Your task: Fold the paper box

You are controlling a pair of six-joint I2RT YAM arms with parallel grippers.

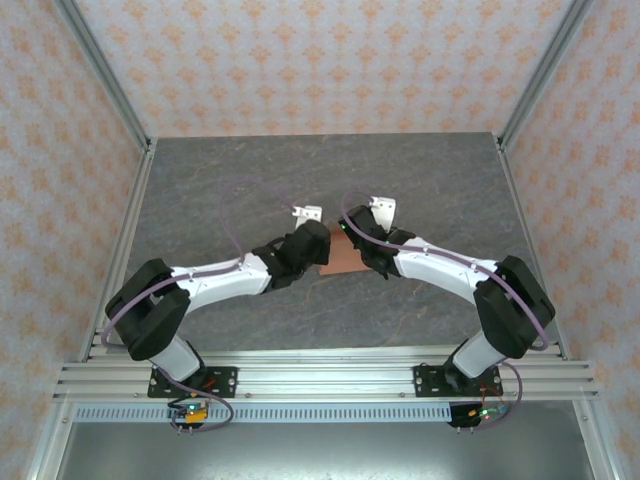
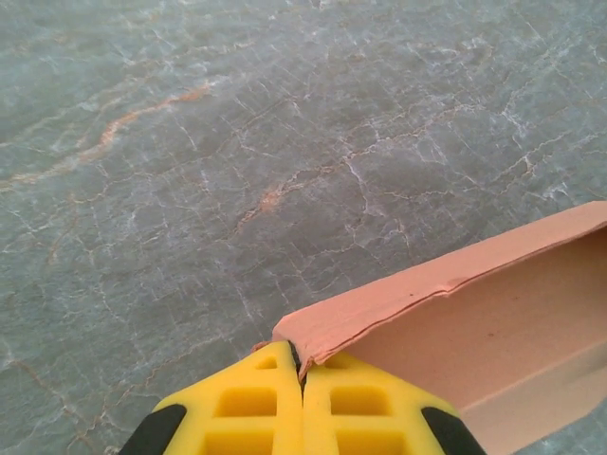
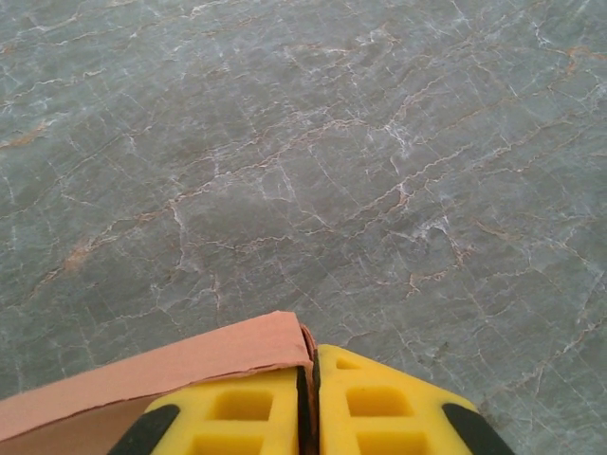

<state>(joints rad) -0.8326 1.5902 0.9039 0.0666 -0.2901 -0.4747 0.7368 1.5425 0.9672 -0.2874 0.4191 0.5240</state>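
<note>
The paper box (image 1: 342, 252) is salmon-orange card held between the two arms above the middle of the grey table. My left gripper (image 1: 308, 246) pinches its left end. In the left wrist view the yellow fingers (image 2: 247, 403) are shut on a corner of the paper box (image 2: 474, 322), whose folded wall runs off to the right. My right gripper (image 1: 358, 244) holds the other end. In the right wrist view its yellow fingers (image 3: 379, 403) are shut on a card edge of the paper box (image 3: 190, 365), which stretches away to the left.
The grey marble-patterned table (image 1: 330, 180) lies under both grippers. Aluminium frame posts (image 1: 100, 70) stand at the back corners, with patterned walls behind. A rail (image 1: 330, 380) carries the arm bases at the near edge.
</note>
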